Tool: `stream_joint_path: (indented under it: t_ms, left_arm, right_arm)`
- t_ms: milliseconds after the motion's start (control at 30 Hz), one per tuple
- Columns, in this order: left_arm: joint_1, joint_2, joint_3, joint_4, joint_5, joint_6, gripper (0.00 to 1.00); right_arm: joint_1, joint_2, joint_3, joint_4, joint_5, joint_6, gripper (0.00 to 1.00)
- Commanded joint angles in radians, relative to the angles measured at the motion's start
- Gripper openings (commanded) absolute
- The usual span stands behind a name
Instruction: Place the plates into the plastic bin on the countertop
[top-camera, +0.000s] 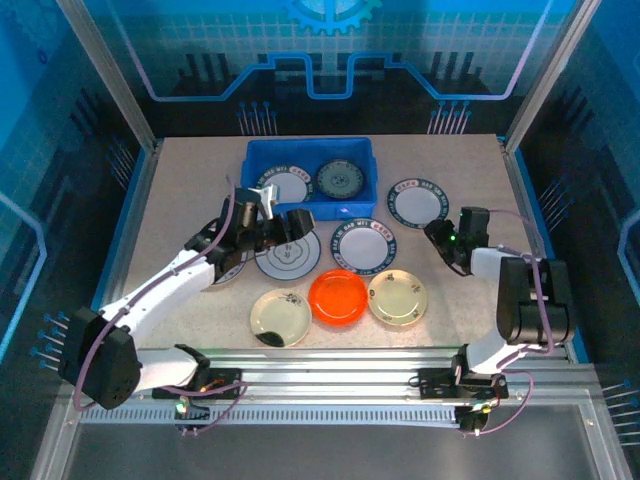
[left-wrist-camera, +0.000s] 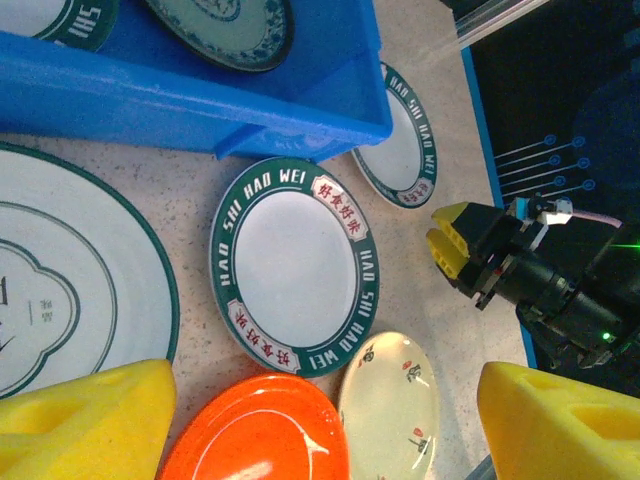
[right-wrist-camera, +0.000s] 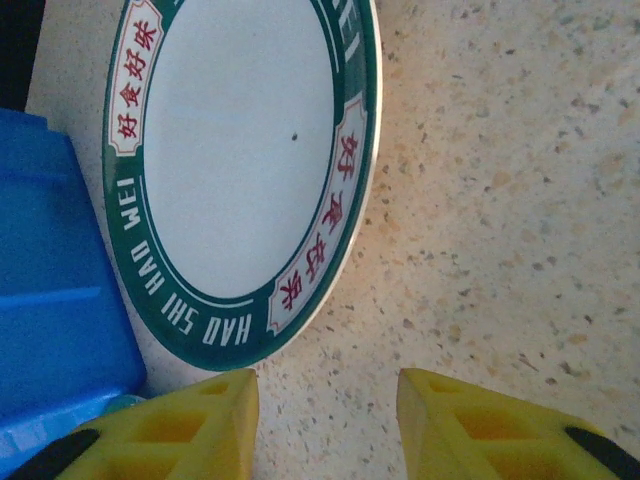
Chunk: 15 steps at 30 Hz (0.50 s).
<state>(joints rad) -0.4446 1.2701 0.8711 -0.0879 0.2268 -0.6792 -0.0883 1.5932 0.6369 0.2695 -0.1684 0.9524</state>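
1. I counted one blue plastic bin (top-camera: 308, 150) on the surface (top-camera: 180, 200).
2. I saw three white plates with dark lettered rims (top-camera: 362, 245).
3. There was one teal patterned plate (top-camera: 343, 180).
4. There were two cream plates (top-camera: 397, 298).
5. There was one orange plate (top-camera: 338, 296).
6. There was one large white plate with thin green rings (top-camera: 285, 265).
7. One more plate (top-camera: 228, 272) lay mostly hidden under my left arm (top-camera: 170, 280).
8. That made nine plates.

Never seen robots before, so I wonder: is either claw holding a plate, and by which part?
Nothing is held. The left claw hangs open; the right claw gapes over beige speckled countertop.
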Motion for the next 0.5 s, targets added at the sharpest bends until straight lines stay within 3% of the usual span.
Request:
stream_joint_path:
  t_ms: [0,467]
  left_arm:
    - [-0.008,0.011,-0.009,0.027,0.020,0.004,0.80]
    - [-0.006,0.038,-0.009,0.043,0.015,-0.002,0.79]
  right_arm:
    - [-0.013,0.019,0.033,0.066,-0.007,0.034,0.41]
    - [-0.013,0.136,0.103,0.046,-0.037,0.052,0.39]
